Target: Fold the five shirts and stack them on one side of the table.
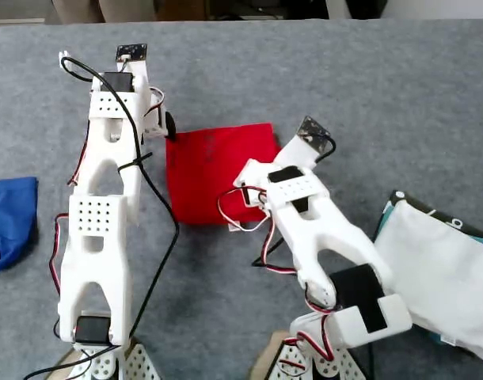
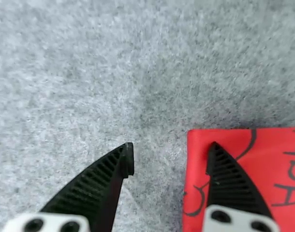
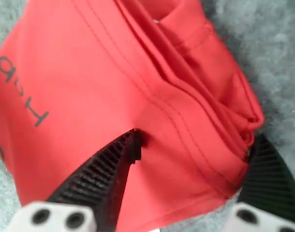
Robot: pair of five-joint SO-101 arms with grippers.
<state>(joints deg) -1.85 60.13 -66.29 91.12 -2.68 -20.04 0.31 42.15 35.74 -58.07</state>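
Red shirt (image 1: 214, 174) — folded into a rough square with dark lettering on its top face — lies near the middle of the grey tabletop (image 1: 344, 71), between the two arms.

The left claw (image 2: 171, 149) hangs at the shirt's far corner on the left arm's side, spread wide and gripping nothing. One of its ribbed black fingers (image 2: 99, 188) is over bare tabletop just beside the cloth. The other is above the red fabric, just inside the shirt's edge, so that edge runs through the gap between them.

The right claw (image 3: 198, 140) is on the opposite side of the shirt, also spread and not pinching anything. It straddles the side where the folded layers bunch into ridges: one finger (image 3: 104, 169) is over the flat top of the cloth, the other at or just past the layered edge, next to the grey surface. Whether either tip touches the fabric cannot be told.

A blue shirt (image 1: 10, 218) lies crumpled at the tabletop's edge beyond the left arm, well apart from the red one. On the other side, beyond the right arm, a folded white shirt (image 1: 443, 273) rests on top of teal cloth (image 1: 384, 224) — only a thin strip of that lower layer shows.
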